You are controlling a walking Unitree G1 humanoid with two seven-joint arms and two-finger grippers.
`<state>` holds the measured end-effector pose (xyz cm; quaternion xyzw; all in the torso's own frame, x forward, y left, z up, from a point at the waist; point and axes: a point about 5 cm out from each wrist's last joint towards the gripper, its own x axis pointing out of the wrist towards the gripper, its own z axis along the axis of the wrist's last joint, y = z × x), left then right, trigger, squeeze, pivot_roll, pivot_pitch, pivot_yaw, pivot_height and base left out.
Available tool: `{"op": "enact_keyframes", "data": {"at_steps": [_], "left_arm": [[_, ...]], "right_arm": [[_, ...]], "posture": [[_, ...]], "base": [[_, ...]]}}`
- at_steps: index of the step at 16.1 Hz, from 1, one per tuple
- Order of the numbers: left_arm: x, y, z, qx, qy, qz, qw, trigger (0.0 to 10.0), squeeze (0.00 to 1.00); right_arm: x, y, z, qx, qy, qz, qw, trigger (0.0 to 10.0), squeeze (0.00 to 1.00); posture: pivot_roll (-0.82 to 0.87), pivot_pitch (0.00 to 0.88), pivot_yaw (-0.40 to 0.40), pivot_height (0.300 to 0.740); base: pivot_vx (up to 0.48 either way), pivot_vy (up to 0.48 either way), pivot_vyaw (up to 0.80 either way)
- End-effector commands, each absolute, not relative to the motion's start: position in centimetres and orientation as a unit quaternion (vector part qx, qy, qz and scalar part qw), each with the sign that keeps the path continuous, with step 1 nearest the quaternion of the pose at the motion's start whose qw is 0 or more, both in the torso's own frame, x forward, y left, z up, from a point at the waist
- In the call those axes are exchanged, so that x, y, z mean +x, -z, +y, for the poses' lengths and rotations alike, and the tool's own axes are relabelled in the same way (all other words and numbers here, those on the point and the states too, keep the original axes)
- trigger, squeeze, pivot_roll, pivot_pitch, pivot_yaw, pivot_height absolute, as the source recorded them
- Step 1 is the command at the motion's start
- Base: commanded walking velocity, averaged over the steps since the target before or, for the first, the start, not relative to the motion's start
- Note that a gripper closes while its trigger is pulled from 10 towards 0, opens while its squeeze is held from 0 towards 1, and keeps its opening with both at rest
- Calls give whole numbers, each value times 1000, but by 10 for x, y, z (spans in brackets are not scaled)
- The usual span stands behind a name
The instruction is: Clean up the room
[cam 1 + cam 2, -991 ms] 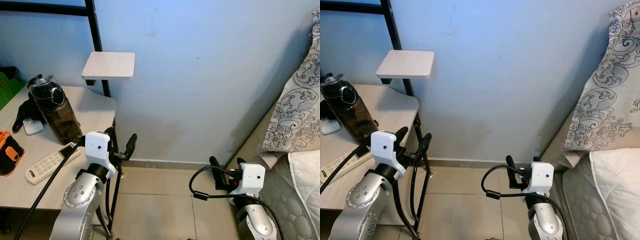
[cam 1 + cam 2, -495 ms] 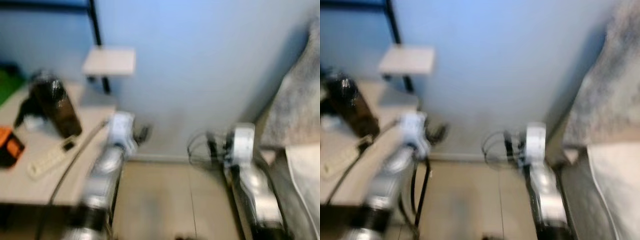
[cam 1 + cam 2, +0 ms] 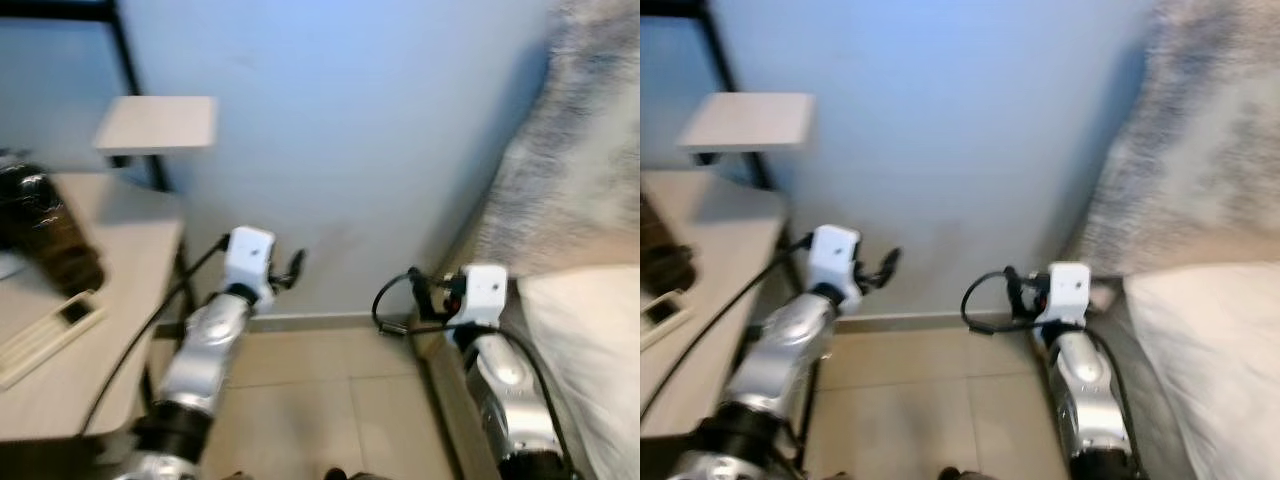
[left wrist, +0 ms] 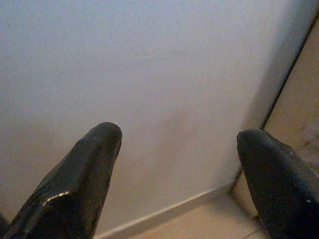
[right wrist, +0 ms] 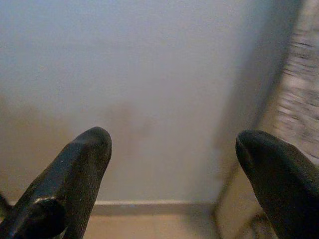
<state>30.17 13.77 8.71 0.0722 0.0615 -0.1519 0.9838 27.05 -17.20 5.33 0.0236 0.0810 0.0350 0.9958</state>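
Observation:
My left gripper (image 3: 288,272) is held out toward the pale blue wall (image 3: 350,150), open and holding nothing; in the left wrist view its fingers (image 4: 84,174) stand wide apart before the wall and skirting. My right gripper (image 3: 428,286) is open and bare too, beside the bed edge, with its fingers (image 5: 75,174) spread in the right wrist view. On the wooden table (image 3: 120,300) at the left stand a dark bottle (image 3: 45,225) and a white remote (image 3: 50,325). The picture is blurred.
A small wooden shelf (image 3: 155,123) on a black frame post (image 3: 135,80) sits above the table corner. A patterned cloth (image 3: 570,170) and white bedding (image 3: 590,350) fill the right side. Tiled floor (image 3: 320,400) lies between table and bed.
The view has swung to the right, so table and shelf sit further left. Both arms have reached further forward toward the wall; the grippers stay open.

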Motion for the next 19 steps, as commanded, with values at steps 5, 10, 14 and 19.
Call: {"op": "enact_keyframes", "data": {"at_steps": [5,10,14,19], "left_arm": [[294,-85,132,81,180,43,979,10000,0],[299,-90,141,71,156,29,985,10000,1000],[304,-86,134,77,168,37,982,10000,0],[305,-86,133,71,171,33,982,10000,0]], "right_arm": [[267,-49,-182,8,-5,79,997,10000,0],[262,-61,-195,11,39,30,999,10000,1000],[259,-52,-195,10,39,48,998,10000,1000],[262,-56,-196,3,57,31,998,10000,1000]], "posture": [[155,0,-58,740],[137,0,-55,740],[132,0,-54,740],[131,0,-50,740]], "base": [[0,0,-663],[0,0,-700],[0,0,-737],[0,0,-750]]}}
